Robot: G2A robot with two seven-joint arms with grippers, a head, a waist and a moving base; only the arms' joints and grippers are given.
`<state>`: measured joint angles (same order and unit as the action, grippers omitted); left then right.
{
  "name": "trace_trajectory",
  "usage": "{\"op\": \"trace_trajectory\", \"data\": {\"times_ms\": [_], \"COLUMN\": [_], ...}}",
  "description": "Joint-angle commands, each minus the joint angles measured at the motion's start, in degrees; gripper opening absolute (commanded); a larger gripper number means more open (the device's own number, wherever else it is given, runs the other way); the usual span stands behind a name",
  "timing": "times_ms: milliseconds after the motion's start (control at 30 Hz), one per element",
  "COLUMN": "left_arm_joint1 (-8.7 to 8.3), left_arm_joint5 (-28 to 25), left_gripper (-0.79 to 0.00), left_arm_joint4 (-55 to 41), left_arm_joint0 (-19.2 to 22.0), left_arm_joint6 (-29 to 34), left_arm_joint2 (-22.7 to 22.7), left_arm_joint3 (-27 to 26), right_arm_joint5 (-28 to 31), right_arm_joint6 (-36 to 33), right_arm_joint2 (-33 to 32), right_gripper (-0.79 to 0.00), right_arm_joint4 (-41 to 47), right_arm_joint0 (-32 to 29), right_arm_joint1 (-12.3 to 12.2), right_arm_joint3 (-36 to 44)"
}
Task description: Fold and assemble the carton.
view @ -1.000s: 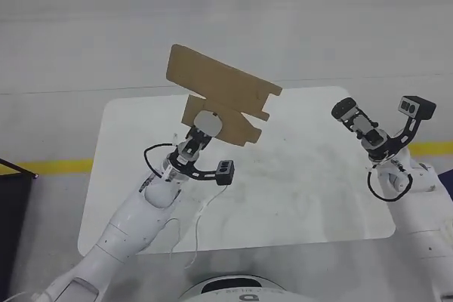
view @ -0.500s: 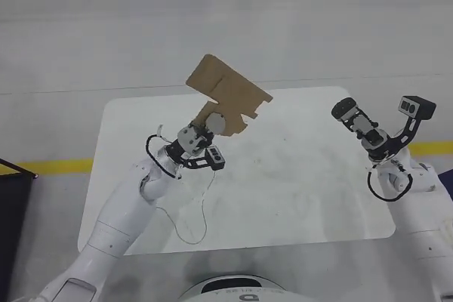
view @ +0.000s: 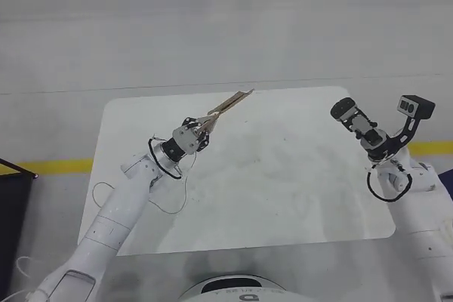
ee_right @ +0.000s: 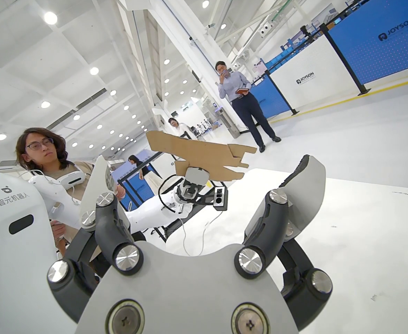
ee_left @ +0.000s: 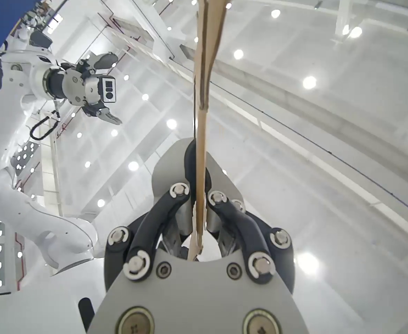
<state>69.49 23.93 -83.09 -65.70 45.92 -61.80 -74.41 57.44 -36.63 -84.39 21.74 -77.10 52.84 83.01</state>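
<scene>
A flat, unfolded brown carton is held up above the far part of the white table; from above it appears edge-on as a thin strip. My left gripper is shut on its lower edge, and the left wrist view shows both fingers pinching the carton. In the right wrist view the carton shows its broad face, with notched flaps. My right gripper stands open and empty, raised over the table's right side, well away from the carton.
A loose cable hangs from the left arm over the table's left half. A black stand is on the floor to the left of the table, and a yellow floor line runs behind it.
The left arm has rolled its wrist and come down a little, turning the carton from face-up to edge-on in the top view. The right arm has stayed still.
</scene>
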Motion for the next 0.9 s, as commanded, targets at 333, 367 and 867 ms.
{"op": "trace_trajectory", "data": {"times_ms": [333,367,867], "left_arm_joint1": [-1.37,-1.37,-1.48], "left_arm_joint5": [4.7,4.7,9.9], "left_gripper": [-0.785,-0.785,-0.785], "left_arm_joint4": [11.4,11.4,15.7], "left_arm_joint0": [0.9,0.9,1.5], "left_arm_joint6": [-5.0,-5.0,-9.6], "left_arm_joint2": [-1.9,-1.9,-0.5], "left_arm_joint3": [-3.1,-3.1,-7.4], "right_arm_joint5": [0.5,0.5,0.6], "right_arm_joint6": [6.4,6.4,8.7], "right_arm_joint2": [-0.8,-0.8,1.3], "right_gripper": [0.000,0.000,0.000], "right_arm_joint4": [-30.3,-30.3,-59.9], "right_arm_joint0": [2.6,2.6,4.6], "right_arm_joint1": [1.2,1.2,1.6], "right_arm_joint3": [8.5,8.5,20.6]}}
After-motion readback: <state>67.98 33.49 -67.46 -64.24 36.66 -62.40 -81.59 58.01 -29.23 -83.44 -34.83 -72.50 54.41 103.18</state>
